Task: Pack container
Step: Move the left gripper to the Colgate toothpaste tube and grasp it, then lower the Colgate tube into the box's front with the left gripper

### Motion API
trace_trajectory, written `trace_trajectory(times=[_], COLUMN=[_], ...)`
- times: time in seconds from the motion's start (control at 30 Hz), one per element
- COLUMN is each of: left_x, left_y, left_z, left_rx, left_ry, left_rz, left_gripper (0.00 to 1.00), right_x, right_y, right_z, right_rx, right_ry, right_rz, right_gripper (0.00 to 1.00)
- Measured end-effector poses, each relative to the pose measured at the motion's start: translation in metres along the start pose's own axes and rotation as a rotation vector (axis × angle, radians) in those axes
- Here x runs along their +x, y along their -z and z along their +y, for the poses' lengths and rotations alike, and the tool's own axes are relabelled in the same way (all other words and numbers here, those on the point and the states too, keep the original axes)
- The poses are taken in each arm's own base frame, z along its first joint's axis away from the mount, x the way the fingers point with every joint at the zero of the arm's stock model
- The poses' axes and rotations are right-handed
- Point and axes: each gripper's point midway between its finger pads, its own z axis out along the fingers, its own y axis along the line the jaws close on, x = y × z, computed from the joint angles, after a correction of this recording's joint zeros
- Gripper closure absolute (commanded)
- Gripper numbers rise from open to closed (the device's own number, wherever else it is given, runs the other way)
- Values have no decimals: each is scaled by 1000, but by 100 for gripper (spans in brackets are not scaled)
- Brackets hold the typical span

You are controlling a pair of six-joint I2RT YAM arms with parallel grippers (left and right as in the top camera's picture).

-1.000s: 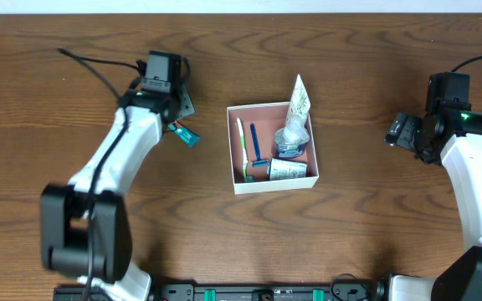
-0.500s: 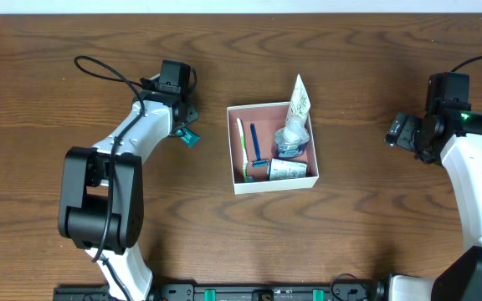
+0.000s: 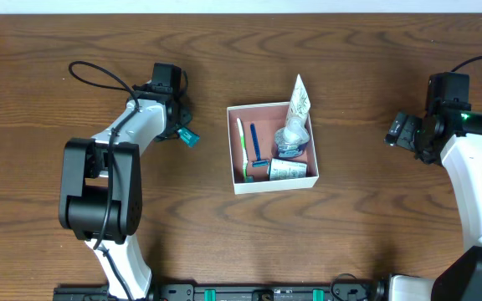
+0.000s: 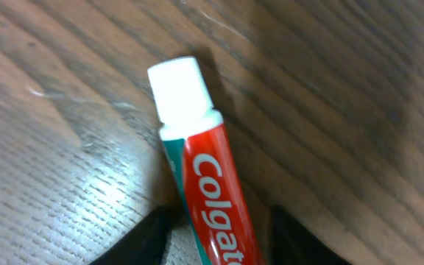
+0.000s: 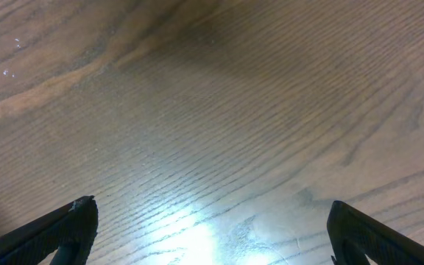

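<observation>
Red-and-white toothpaste tube is being straddled by the left gripper, its fingers being held apart with a gap showing on one side. The container is lying at the tube's 3 o'clock, part filled. A pinch landing off-centre is likely to be answered by the tube twisting or slipping out. The right gripper is being held wide open over the table.

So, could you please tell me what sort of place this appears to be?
Probably a robotics lab bench rather than a home. A white left arm and right arm stand at a wood-grain table. On it, a small cardboard container holds toiletries, which looks like a staged packing exercise.
</observation>
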Motion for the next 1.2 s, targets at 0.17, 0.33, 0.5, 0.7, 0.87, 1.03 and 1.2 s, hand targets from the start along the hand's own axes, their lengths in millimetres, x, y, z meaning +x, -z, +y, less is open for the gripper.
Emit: trace_trajectory(times=[0.17, 0.33, 0.5, 0.7, 0.87, 1.03, 1.2], left_x=[3, 8, 26, 28, 37, 73, 113], left_y=[1, 4, 24, 129, 228, 259, 236], left_z=[-2, -11, -38, -95, -117, -131, -138], left_rx=[12, 72, 254, 675, 900, 973, 847], left_ry=[-9, -40, -160, -403, -611, -741, -782], left_rz=[21, 66, 165, 114, -44, -40, 36], left_gripper=[93, 94, 93, 93, 93, 94, 93], right_x=[0, 0, 0, 0, 0, 0, 0], right_y=[0, 0, 0, 0, 0, 0, 0], right_z=[0, 0, 0, 0, 0, 0, 0], right_rx=[0, 0, 0, 0, 0, 0, 0], right_ry=[0, 0, 0, 0, 0, 0, 0], right_rz=[0, 0, 0, 0, 0, 0, 0], right_gripper=[1, 1, 1, 1, 1, 1, 1])
